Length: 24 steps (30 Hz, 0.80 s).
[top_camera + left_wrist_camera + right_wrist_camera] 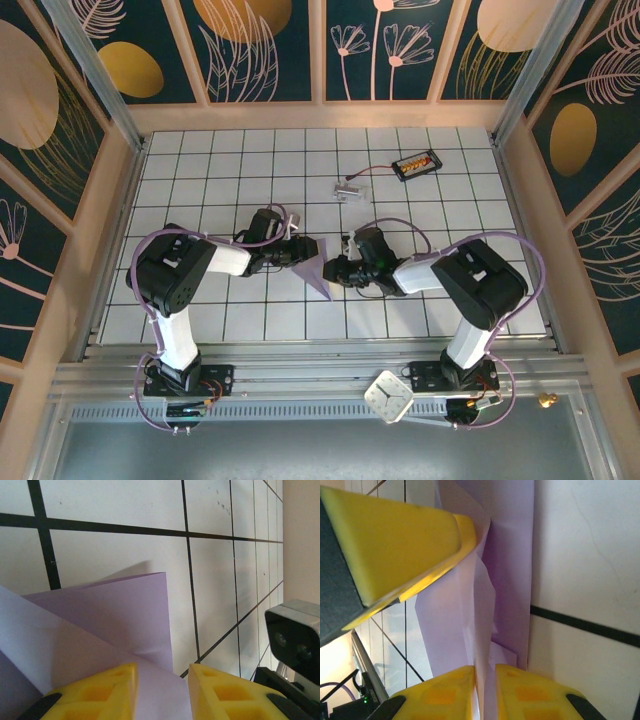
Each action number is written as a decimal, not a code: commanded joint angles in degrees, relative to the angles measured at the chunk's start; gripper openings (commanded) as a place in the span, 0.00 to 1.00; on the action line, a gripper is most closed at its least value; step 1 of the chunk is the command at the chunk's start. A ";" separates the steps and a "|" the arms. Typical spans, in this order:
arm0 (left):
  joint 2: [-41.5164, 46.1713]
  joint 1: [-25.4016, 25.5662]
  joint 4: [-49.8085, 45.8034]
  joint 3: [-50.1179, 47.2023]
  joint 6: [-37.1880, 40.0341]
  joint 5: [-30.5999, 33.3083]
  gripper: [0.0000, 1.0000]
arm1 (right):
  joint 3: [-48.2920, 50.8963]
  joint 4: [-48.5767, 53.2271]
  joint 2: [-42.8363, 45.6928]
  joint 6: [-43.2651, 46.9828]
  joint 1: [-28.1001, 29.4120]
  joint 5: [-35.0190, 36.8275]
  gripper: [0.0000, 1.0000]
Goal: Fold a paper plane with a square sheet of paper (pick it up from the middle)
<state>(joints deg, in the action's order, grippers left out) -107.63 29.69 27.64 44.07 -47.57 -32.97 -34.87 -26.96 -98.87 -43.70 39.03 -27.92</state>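
Slippage loomed: right fingers (530, 692) sat nearly together on the square sheet of paper (312, 268), left fingers (100, 690) wider astride it; grip unclear, so creases could spring open.

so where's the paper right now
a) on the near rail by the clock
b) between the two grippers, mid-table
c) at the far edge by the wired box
b: the paper lies mid-table, with the left gripper on one side and the right gripper on the other, well away from the clock.
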 commanded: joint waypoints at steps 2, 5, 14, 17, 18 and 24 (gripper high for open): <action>-0.18 0.02 -4.50 0.28 1.95 2.24 0.33 | -3.08 2.32 -2.38 2.38 -0.52 1.21 0.19; -0.21 0.10 -4.43 0.32 1.70 2.25 0.33 | -3.54 1.82 -3.28 2.25 -0.55 0.73 0.18; 3.52 0.01 -5.39 0.32 1.38 2.73 0.39 | 0.33 -3.47 -2.29 1.08 -2.03 -0.92 0.00; 6.33 0.01 -5.10 -0.90 0.71 3.70 0.44 | 1.51 -6.28 -2.33 1.28 -2.44 -2.34 0.00; 7.41 -0.07 -4.97 -1.61 0.51 3.87 0.45 | 1.73 -6.68 -2.30 1.71 -2.60 -2.61 0.00; 11.09 -0.08 -4.61 -5.60 -0.08 5.29 0.43 | 2.96 -8.81 -1.88 1.71 -3.10 -3.61 0.00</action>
<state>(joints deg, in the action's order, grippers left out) -97.62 29.69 23.73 40.01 -47.37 -29.04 -33.26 -32.88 -101.32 -42.33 36.67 -30.17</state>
